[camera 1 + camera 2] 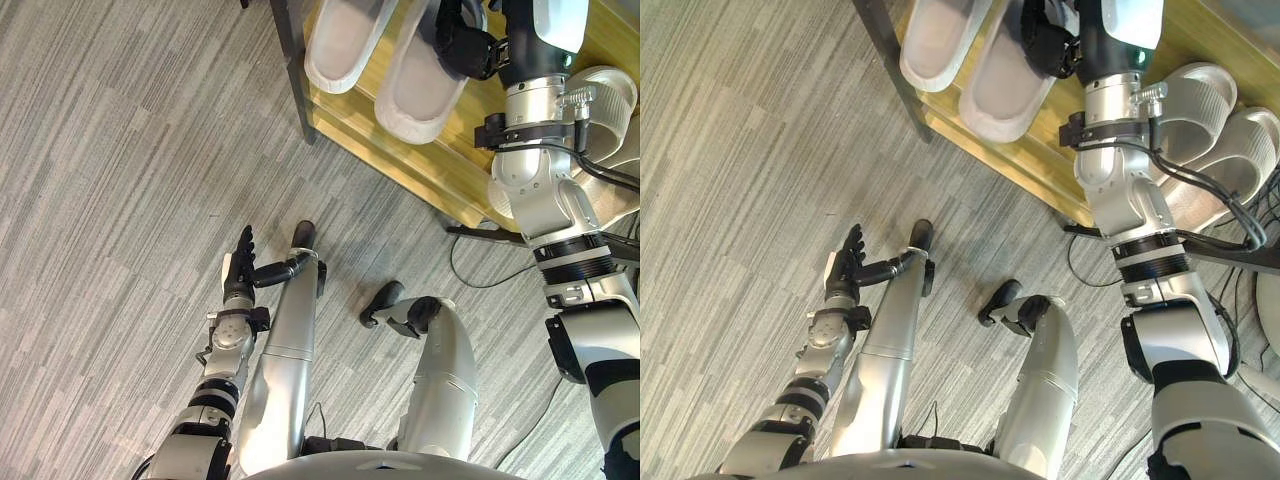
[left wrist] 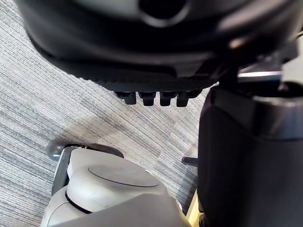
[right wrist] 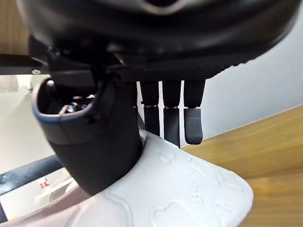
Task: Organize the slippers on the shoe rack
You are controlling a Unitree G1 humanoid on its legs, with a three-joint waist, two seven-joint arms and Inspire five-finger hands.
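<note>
Two white slippers lie side by side on the wooden shoe rack [image 1: 400, 165], toes pointing away from me. The left slipper [image 1: 345, 40] lies free. On the right slipper [image 1: 420, 95] rests my right hand [image 1: 462, 45], at its upper. The right wrist view has the fingers [image 3: 193, 125] lying over the white upper [image 3: 189, 189] and the thumb [image 3: 94, 142] pressed against its edge, pinching it. My left hand [image 1: 240, 265] hangs low over the carpet, far from the rack, fingers straight and holding nothing.
A second pair of white slippers [image 1: 1205, 100] sits further right, beside the rack's lower edge. The rack's dark metal post [image 1: 295, 70] stands at its left corner. Grey striped carpet [image 1: 120, 200] covers the floor to the left.
</note>
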